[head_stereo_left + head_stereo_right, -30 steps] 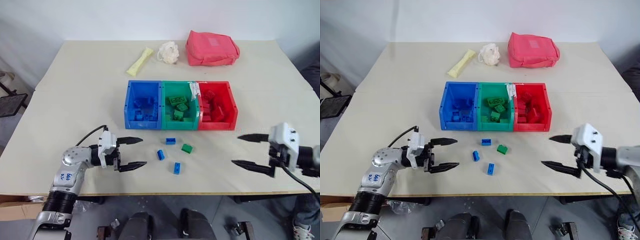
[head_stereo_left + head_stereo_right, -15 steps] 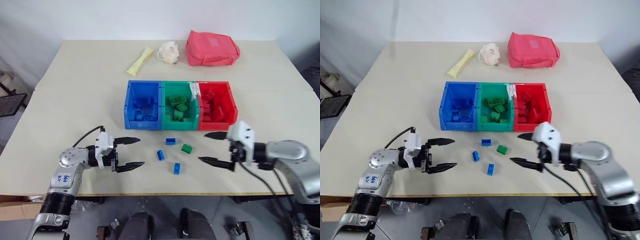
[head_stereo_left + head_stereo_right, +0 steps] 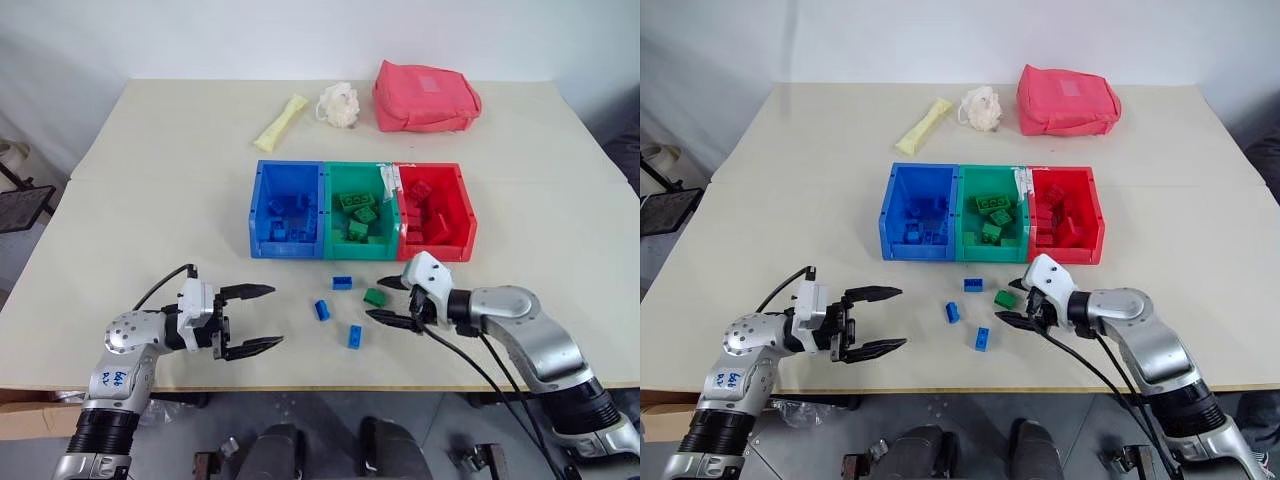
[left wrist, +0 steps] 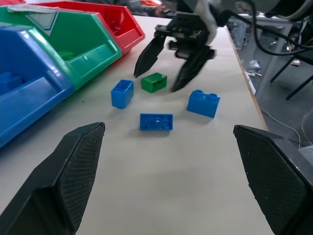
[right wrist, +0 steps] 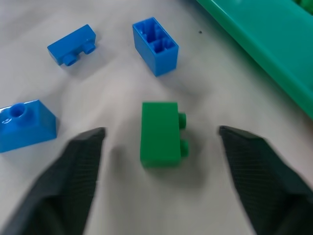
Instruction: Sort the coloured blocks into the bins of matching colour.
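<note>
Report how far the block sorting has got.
Done: the blue bin, green bin and red bin each already hold bricks of their own colour. In hand: the right gripper is open and straddles the loose green brick on the table, not yet gripping it. Left: that green brick and three blue bricks. The left gripper is open and empty.

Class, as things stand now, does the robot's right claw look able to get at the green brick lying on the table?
Probably yes. The right claw sits open right at the green brick, a finger on either side, and nothing lies between them.
</note>
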`<state>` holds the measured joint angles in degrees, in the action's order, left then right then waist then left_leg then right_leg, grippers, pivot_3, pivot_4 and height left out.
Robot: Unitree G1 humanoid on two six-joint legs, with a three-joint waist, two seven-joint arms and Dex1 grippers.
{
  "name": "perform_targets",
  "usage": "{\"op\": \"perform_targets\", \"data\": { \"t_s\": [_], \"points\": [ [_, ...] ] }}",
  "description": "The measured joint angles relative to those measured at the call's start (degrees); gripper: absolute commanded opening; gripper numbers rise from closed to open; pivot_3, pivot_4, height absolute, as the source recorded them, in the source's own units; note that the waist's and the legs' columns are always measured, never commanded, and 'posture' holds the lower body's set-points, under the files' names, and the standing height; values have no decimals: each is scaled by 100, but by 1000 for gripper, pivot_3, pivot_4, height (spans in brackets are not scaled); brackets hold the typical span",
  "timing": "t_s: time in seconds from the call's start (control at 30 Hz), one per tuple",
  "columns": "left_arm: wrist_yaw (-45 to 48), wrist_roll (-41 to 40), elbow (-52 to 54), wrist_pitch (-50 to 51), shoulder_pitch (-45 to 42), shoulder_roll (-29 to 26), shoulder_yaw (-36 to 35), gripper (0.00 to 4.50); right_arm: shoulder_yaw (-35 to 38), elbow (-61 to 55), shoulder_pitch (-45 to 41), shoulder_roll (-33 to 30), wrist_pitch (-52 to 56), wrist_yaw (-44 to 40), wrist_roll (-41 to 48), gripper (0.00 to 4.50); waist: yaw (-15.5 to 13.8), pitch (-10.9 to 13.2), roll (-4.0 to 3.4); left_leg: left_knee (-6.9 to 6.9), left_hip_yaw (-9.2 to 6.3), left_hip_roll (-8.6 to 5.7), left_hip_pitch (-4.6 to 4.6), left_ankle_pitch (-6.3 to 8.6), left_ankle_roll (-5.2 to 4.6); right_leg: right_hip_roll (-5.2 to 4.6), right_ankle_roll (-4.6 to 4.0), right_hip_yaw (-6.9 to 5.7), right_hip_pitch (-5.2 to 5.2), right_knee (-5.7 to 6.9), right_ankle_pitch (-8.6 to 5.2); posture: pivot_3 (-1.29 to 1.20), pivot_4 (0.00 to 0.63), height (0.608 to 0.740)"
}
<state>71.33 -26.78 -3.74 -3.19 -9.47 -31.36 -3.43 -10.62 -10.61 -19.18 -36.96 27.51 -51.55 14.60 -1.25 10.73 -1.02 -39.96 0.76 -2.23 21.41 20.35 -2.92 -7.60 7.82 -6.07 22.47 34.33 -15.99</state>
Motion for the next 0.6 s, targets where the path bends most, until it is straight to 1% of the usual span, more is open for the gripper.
{"op": "perform_targets", "data": {
  "t_s": [0.03,0.17,0.2,0.4,0.6],
  "points": [
    [-3,6,0,12,-5,-18,2,4500,-8,3,-10,30,-9,9,-16,2532,0,0,0,0,0,0,0,0,0,1,0,-1,1,0,0,0,150,740],
    [-25,75,-8,145,-134,-126,35,4500,-7,13,-37,81,-18,40,-57,1130,-3,0,0,-1,1,-2,0,0,-1,1,0,-6,0,5,0,0,150,740],
    [-30,100,-30,160,-165,-135,37,4500,-2,11,-51,81,-17,48,-61,874,0,0,0,0,2,-3,-1,0,-1,1,0,-7,0,5,0,0,150,740],
    [-33,143,-302,88,-387,-69,112,4500,17,-235,-228,71,13,60,-52,870,6,0,0,0,6,-2,-1,0,0,3,0,-9,3,7,0,0,150,740],
    [-5,153,-428,48,-534,-18,169,4500,375,-132,-1302,307,9,269,53,870,28,0,0,1,5,1,-1,0,0,6,0,-10,8,11,0,0,150,740]
  ]
}}
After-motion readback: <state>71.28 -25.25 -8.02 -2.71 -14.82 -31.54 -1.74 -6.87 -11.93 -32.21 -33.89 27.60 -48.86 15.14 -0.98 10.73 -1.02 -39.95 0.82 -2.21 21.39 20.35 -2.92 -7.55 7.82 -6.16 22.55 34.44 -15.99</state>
